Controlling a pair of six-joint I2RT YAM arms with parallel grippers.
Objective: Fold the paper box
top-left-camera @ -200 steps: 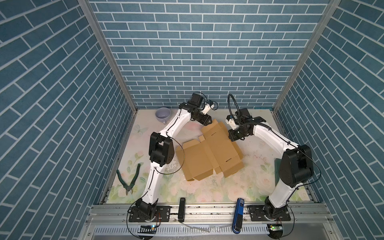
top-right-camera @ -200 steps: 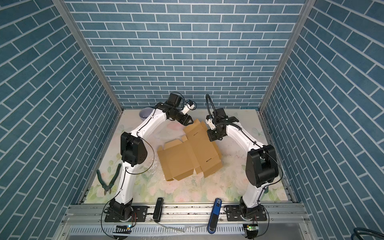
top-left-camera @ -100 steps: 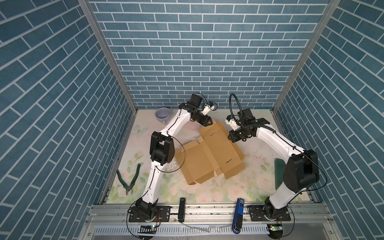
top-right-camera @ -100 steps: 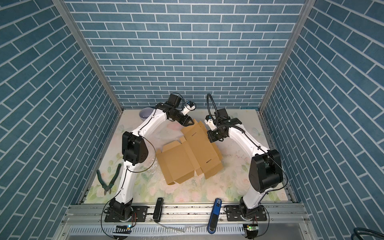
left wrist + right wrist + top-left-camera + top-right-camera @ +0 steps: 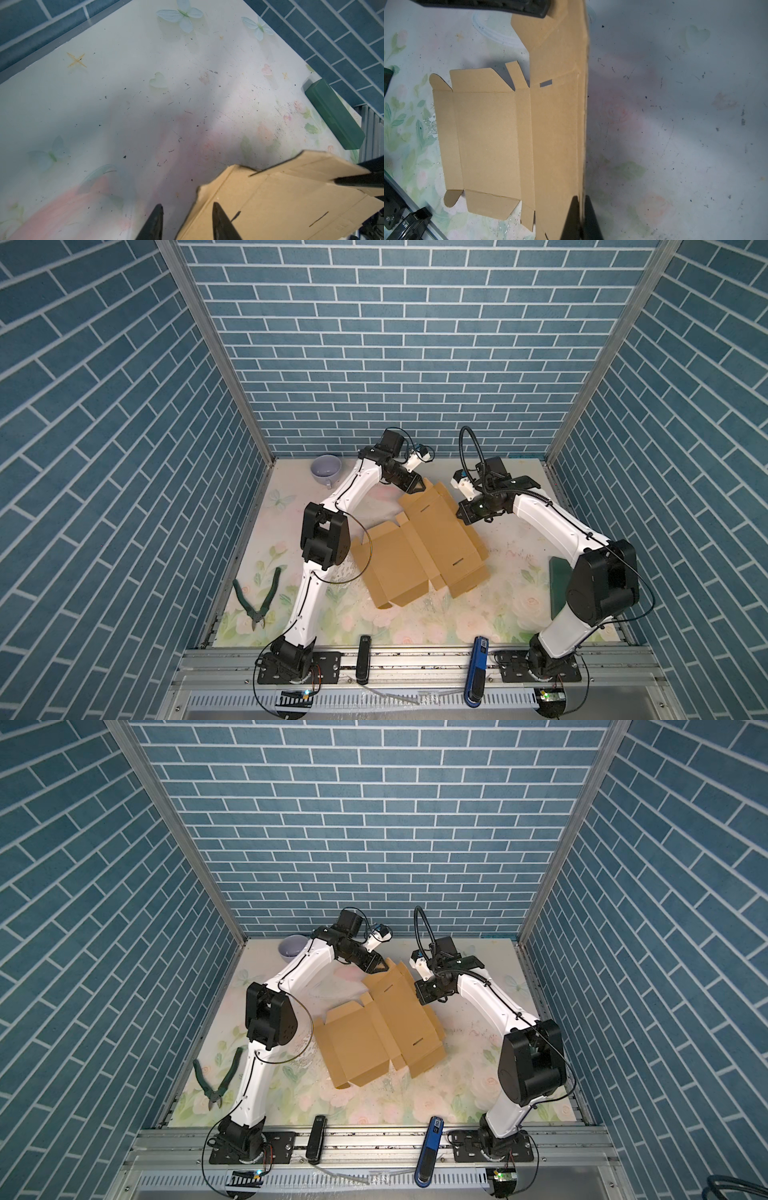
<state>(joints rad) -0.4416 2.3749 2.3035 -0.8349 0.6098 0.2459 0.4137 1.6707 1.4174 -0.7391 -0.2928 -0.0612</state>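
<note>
The paper box (image 5: 419, 543) (image 5: 374, 1036) is a tan cardboard blank lying mostly flat in the middle of the table, flaps spread. Its right-hand panel (image 5: 556, 124) is tilted up off the table. My right gripper (image 5: 580, 196) (image 5: 465, 516) is shut on that panel's outer edge. My left gripper (image 5: 187, 204) (image 5: 417, 485) is at the blank's far corner. Its jaws are open and straddle the edge of the far flap (image 5: 270, 197), one finger (image 5: 220, 218) over the cardboard and the other finger (image 5: 155, 220) over the bare table.
A lavender cup (image 5: 326, 470) stands at the back left. Green pliers (image 5: 257, 601) lie at the left edge and a green case (image 5: 557, 585) (image 5: 334, 114) at the right edge. A black tool (image 5: 364, 659) and a blue one (image 5: 478, 668) rest on the front rail.
The left jaws have narrowed around the far flap's edge. The right arm's elbow has swung outward and toward the front while its gripper keeps hold of the panel edge.
</note>
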